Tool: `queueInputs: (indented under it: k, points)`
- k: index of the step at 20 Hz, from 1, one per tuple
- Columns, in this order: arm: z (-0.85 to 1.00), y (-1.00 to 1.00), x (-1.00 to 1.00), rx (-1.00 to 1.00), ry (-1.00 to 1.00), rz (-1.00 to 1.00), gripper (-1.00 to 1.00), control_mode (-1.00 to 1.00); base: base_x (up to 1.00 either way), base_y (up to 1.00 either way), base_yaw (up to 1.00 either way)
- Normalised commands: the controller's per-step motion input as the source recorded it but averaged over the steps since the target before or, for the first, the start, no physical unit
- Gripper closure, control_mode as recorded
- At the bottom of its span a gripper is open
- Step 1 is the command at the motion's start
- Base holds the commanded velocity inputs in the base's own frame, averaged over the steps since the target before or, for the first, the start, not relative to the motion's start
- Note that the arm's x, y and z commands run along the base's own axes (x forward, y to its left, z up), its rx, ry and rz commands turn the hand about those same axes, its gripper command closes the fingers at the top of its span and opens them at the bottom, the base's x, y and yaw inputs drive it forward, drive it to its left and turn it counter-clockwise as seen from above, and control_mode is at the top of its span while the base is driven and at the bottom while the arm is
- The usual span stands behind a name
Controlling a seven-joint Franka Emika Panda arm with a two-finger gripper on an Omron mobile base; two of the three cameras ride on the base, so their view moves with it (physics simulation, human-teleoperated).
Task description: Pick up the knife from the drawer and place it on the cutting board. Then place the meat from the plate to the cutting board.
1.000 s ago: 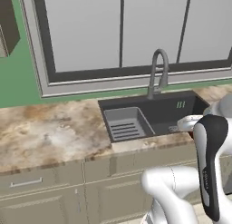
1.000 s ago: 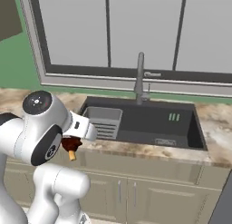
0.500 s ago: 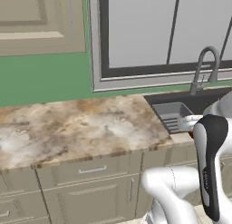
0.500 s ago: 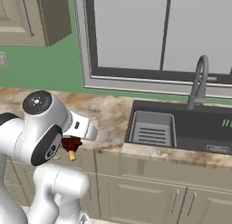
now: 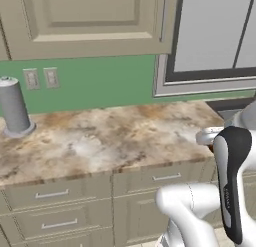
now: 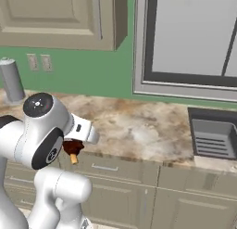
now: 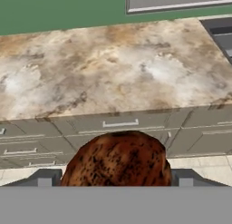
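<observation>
The meat [image 7: 117,158] is a roundish lump, dark reddish-brown with black mottling and orange flecks. It sits between the two fingers of the pincer [image 7: 116,177], which stands wide and grips it at both sides. Its lower part is hidden behind the gripper's grey body. In the right base view the meat [image 6: 72,147] peeks out under the wrist, mostly hidden. Beyond the pincer lies the marbled bench [image 7: 113,73], with beige drawers [image 7: 120,124] under its edge. No writing is legible.
</observation>
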Motion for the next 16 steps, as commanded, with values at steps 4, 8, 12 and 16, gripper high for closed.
queueInputs:
  k: [4, 8, 12, 16]
  points:
    - [0.0, 0.0, 0.0, 0.0, 0.0, 0.0, 1.0, 1.0, 0.03, 1.0, 0.06]
    - [0.0, 0.0, 0.0, 0.0, 0.0, 0.0, 1.0, 1.0, 0.18, 1.0, 0.06]
    - [0.0, 0.0, 0.0, 0.0, 0.0, 0.0, 1.0, 1.0, 0.24, 1.0, 0.07]
    - [0.0, 0.0, 0.0, 0.0, 0.0, 0.0, 1.0, 1.0, 0.18, 0.98, 0.06]
